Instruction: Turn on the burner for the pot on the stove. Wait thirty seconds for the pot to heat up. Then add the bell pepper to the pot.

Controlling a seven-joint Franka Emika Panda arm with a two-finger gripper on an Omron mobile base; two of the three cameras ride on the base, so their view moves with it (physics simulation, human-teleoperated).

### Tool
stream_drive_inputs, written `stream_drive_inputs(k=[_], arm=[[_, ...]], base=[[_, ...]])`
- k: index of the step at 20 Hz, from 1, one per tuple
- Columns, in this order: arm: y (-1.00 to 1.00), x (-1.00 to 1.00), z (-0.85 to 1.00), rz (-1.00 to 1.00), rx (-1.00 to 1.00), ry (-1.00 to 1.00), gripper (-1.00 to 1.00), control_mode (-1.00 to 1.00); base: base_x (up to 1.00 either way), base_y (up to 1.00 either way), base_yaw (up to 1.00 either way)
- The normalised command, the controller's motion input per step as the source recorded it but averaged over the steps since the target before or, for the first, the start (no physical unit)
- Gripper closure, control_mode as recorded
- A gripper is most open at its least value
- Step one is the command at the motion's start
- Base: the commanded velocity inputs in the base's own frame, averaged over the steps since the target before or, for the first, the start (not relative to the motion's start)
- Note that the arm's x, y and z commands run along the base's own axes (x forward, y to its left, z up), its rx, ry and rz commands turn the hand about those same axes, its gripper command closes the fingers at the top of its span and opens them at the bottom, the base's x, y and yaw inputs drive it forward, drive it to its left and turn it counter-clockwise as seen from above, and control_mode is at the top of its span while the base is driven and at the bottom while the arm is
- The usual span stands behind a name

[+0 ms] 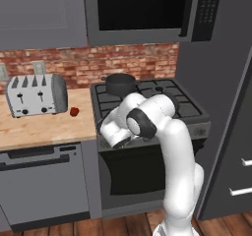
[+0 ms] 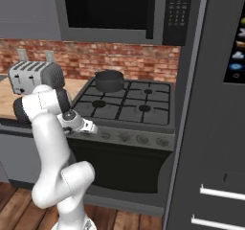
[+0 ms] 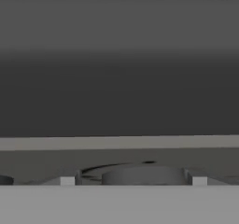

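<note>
The dark grey pot stands on the back left of the stove, hiding the burner beneath it. On the wooden counter left of the stove, beside the toaster, lies the small red bell pepper. My gripper reaches low at the left end of the stove's front panel. It is open, with its fingertips on either side of a round knob and small gaps between them and the knob.
A silver toaster sits on the counter. A black microwave hangs above the stove. More knobs line the front panel. A tall dark fridge stands right of the stove, and a dishwasher front is under the counter.
</note>
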Motion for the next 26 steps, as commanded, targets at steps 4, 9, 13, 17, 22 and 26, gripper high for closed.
stream_drive_inputs(k=[4,9,13,17,22,26], arm=[[0.51,-0.20,-1.00,0.12,0.55,-0.14,1.00,-1.00],[0.71,-0.26,-1.00,0.15,0.69,-0.09,1.00,-1.00],[0.69,-0.11,-1.00,0.14,0.74,-0.02,1.00,-1.00],[0.68,-0.06,-1.00,0.14,0.78,0.00,1.00,-1.00],[0.59,-0.02,-0.97,0.14,0.89,0.04,1.00,-1.00],[0.84,-0.16,-1.00,0.14,0.88,0.10,1.00,-1.00]], base=[[0.00,0.00,0.00],[0.00,0.00,0.00],[0.00,0.00,0.00],[0.00,0.00,0.00],[0.00,0.00,0.00],[0.00,0.00,0.00]])
